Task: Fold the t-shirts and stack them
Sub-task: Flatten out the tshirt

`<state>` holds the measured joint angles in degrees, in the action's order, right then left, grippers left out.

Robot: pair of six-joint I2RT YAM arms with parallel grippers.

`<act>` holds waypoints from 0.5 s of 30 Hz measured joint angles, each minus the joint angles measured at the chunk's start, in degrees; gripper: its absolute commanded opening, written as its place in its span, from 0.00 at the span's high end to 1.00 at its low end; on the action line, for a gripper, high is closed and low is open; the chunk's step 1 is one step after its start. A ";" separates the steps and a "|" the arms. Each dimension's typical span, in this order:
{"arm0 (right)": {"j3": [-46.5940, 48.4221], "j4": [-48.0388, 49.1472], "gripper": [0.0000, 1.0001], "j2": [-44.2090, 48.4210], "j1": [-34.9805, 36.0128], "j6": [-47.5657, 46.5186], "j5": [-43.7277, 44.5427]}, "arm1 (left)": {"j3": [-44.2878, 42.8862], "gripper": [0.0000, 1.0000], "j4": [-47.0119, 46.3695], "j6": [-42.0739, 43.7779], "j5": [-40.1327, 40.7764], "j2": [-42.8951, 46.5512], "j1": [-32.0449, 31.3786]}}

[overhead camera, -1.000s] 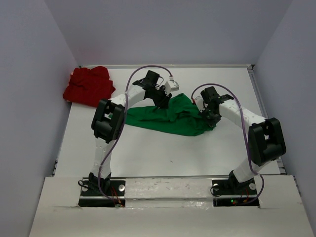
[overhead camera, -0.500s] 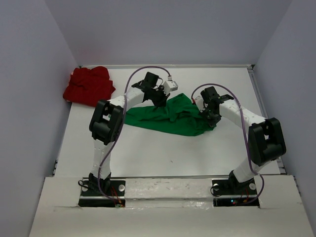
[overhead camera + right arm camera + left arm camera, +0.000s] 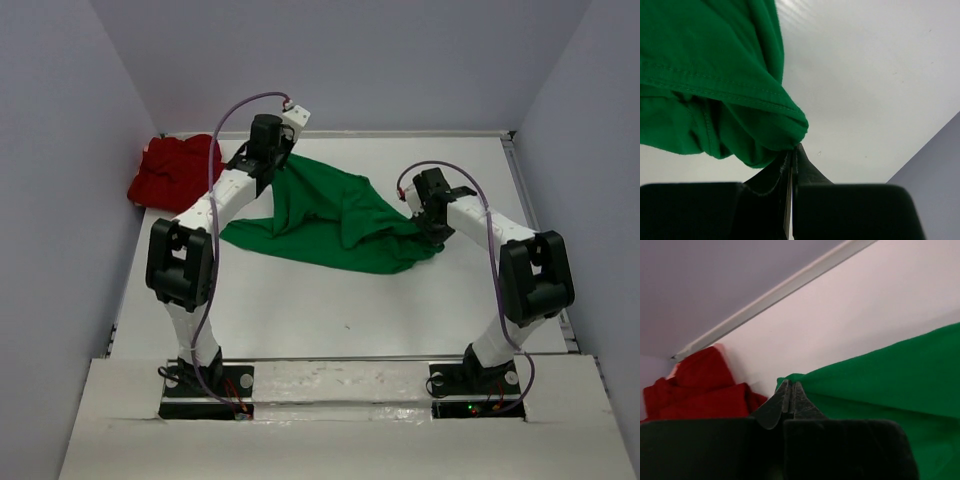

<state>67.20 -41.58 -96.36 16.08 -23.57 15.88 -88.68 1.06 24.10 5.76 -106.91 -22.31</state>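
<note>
The green t-shirt (image 3: 330, 220) lies rumpled across the middle of the white table. My left gripper (image 3: 275, 170) is shut on its far left corner and holds it raised near the back; the pinched edge shows in the left wrist view (image 3: 791, 382). My right gripper (image 3: 433, 226) is shut on the shirt's right edge, where the cloth bunches above the tips in the right wrist view (image 3: 793, 146). The red t-shirt (image 3: 178, 173) lies crumpled at the back left and shows in the left wrist view (image 3: 700, 390) just left of my left gripper.
The white table (image 3: 330, 300) has a raised rim along its back edge (image 3: 400, 133). Grey walls close in on the left, right and back. Both arm bases stand at the near edge.
My left gripper has moved back and to the left with the green shirt's corner, pulling the cloth out wider. The right gripper has stayed nearly in place.
</note>
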 measured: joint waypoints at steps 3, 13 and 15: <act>2.08 0.81 1.00 -1.22 0.00 -0.17 0.81 | 0.94 1.00 -1.20 0.76 5.16 2.60 1.86; 9.38 5.16 1.00 -7.37 0.00 -0.22 4.83 | 7.50 1.00 -2.95 4.42 12.31 9.73 1.40; 11.41 5.99 1.00 -9.29 -0.15 -0.63 5.33 | 8.66 1.00 -2.78 4.46 12.72 10.80 1.31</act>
<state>78.61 -35.59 -105.65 15.92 -24.21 21.21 -80.03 -1.72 28.56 18.48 -96.12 -20.99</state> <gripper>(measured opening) 0.017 0.014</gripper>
